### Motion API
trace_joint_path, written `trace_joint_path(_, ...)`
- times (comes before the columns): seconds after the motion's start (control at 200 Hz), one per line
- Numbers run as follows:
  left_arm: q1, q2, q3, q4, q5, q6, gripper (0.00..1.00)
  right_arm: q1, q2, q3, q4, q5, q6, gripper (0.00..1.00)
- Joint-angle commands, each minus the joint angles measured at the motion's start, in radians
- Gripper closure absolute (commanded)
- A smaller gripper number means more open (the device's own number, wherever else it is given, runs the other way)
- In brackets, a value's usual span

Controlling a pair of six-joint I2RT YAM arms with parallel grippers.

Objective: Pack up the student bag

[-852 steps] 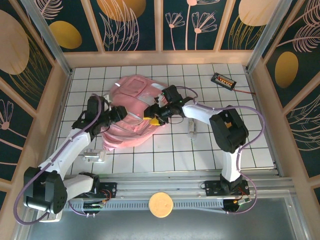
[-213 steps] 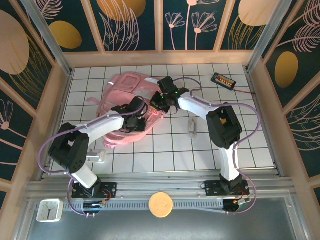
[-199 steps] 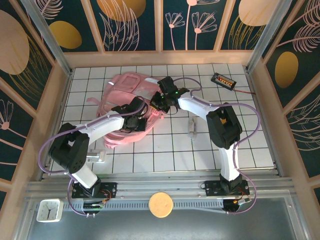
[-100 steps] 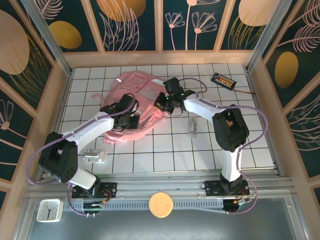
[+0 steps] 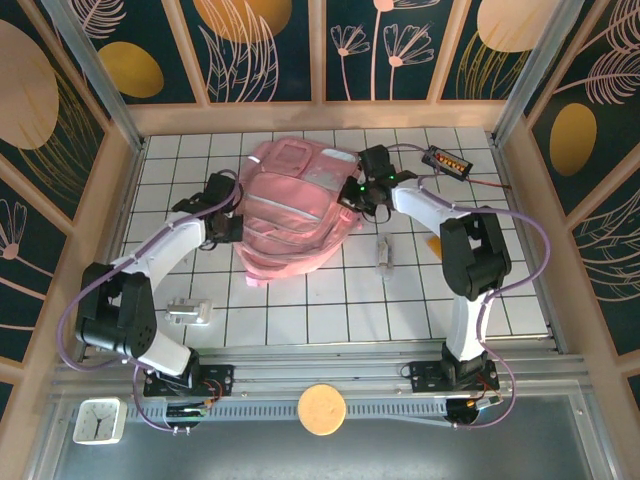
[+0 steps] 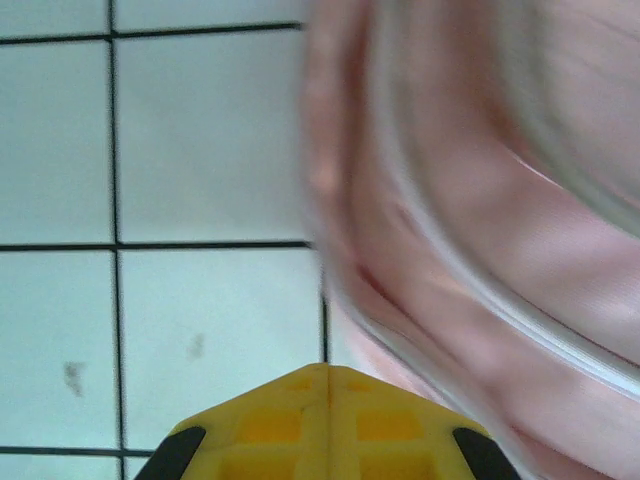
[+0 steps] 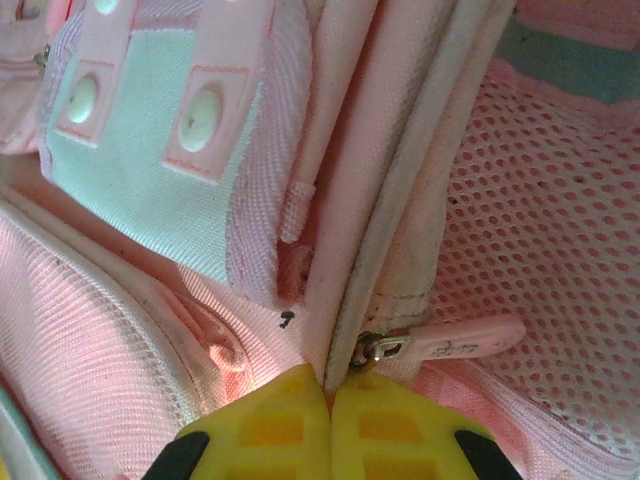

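Student bag [image 5: 295, 215] lies flat; right gripper [image 7: 328, 392] pinches its seam beside the zip pull [image 7: 455, 343], likely steadying it for zipping, while left gripper [image 6: 325, 380], clenched empty, flanks it.

A fixed camera above, behind my bases, looks down on the whole tiled table [image 5: 330, 300]. My left wrist camera closely faces tiles beside the student bag [image 6: 480, 200]; my right, closer, faces its mesh. All share it.
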Motion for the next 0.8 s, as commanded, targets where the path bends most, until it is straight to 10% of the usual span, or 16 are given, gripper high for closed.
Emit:
trace_joint_path(0.0, 0.022, 0.038, 0.072, 0.009, -0.068, 0.060, 1.00, -0.034, -0.019, 0.024, 0.002, 0.036, -0.230, 1.00)
trace_joint_path(0.105, 0.027, 0.069, 0.123, 0.026, -0.042, 0.077, 1.00, -0.053, 0.044, 0.112, -0.059, -0.080, -0.271, 0.99)
trace_joint_path(0.235, 0.027, 0.016, 0.115, 0.079, 0.127, 0.081, 1.00, -0.025, -0.013, 0.123, -0.084, -0.088, -0.216, 0.67)
trace_joint_path(0.295, 0.025, -0.029, 0.090, 0.098, 0.182, 0.082, 0.70, -0.013, -0.058, 0.107, -0.116, -0.075, -0.156, 0.56)
trace_joint_path(0.375, 0.015, -0.083, 0.052, 0.108, 0.256, 0.102, 0.59, 0.012, -0.127, 0.031, -0.105, -0.115, -0.040, 0.46)
trace_joint_path(0.796, -0.216, -0.063, 0.017, 0.110, 0.292, 0.146, 0.40, 0.108, -0.185, -0.171, 0.055, -0.136, 0.227, 0.45)
